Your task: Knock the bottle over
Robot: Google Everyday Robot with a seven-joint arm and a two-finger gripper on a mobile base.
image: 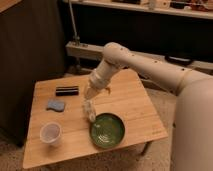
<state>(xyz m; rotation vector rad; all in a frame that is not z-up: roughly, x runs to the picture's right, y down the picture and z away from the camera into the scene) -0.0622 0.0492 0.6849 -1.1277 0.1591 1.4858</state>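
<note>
We see the gripper [90, 95] right above the bottle [89, 111]; can't tell its state. Bottle leans on the wooden table [131, 102], touching the green plate's [107, 130] upper-left rim. Cup [51, 133] sits left of the plate.

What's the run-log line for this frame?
gripper: just above bottle, far-middle of table | bottle: tilted, next to green plate | cup: upright, near-left | task: bottle tipping, not yet flat
</note>
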